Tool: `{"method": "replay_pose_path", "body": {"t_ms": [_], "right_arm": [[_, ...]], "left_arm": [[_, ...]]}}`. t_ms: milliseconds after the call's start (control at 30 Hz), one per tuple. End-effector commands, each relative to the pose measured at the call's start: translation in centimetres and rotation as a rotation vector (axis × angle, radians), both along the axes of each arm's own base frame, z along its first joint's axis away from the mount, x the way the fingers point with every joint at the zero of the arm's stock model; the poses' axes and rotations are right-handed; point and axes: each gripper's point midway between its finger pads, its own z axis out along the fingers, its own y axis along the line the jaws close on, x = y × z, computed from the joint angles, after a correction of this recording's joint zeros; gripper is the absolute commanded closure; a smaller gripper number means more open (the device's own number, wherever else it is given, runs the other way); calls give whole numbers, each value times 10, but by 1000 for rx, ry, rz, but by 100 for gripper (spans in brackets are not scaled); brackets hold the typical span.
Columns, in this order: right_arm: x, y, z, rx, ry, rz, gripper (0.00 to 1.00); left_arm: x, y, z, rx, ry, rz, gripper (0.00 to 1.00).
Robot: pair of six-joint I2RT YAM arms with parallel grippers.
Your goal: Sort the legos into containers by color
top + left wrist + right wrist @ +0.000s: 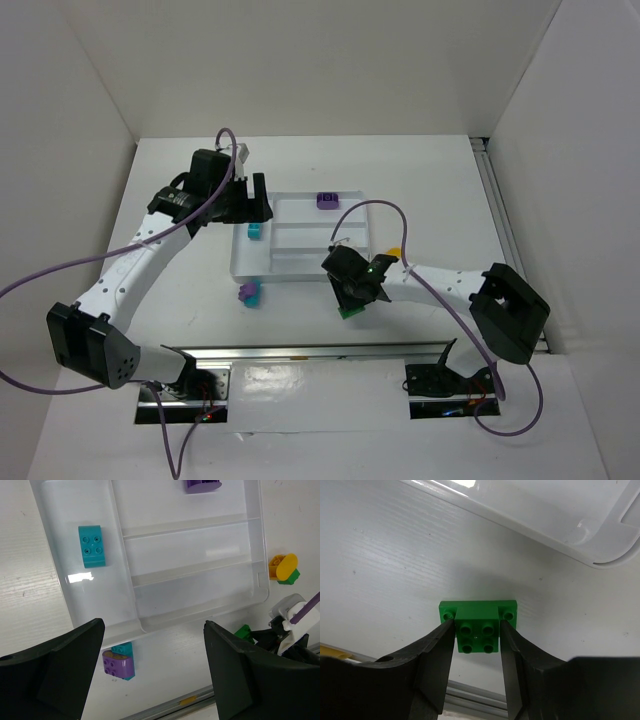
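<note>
White tabletop point(385, 570): right gripper point(477, 625) straddles green Lego brick point(477, 636).
Lift squarely, then clear the tray point(545, 520) wall just beyond the gripper.

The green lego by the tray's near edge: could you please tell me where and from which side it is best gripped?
Grip the green lego by the two flat side faces of its raised four-stud block, coming straight down from above. Its wider base lies flat on the table, so there is no edge to get under. The right end effector has its fingers against those faces.
</note>
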Motion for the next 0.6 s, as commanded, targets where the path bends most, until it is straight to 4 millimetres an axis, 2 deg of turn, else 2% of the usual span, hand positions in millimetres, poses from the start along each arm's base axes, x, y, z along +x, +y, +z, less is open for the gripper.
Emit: {"method": "replay_pose_path", "body": {"t_ms": [0, 300, 367, 433, 467, 567], "right_arm": [[0, 2, 0, 4, -10, 5, 51], [-1, 4, -5, 9, -3, 9, 50], [-1, 4, -5, 13, -2, 1, 55], [-1, 4, -5, 13, -2, 1, 55], [-2, 3, -8, 4, 5, 0, 49], [-4, 2, -11, -17, 7, 7, 49]], "left_arm": [[3, -4, 7, -18, -17, -1, 7], [2, -6, 7, -23, -15, -7, 7], [2, -5, 7, -17, -18, -14, 7], [2, -5, 7, -17, -18, -14, 7], [2, -5, 7, -17, -18, -14, 7], [2, -5, 7, -17, -18, -14, 7]]}}
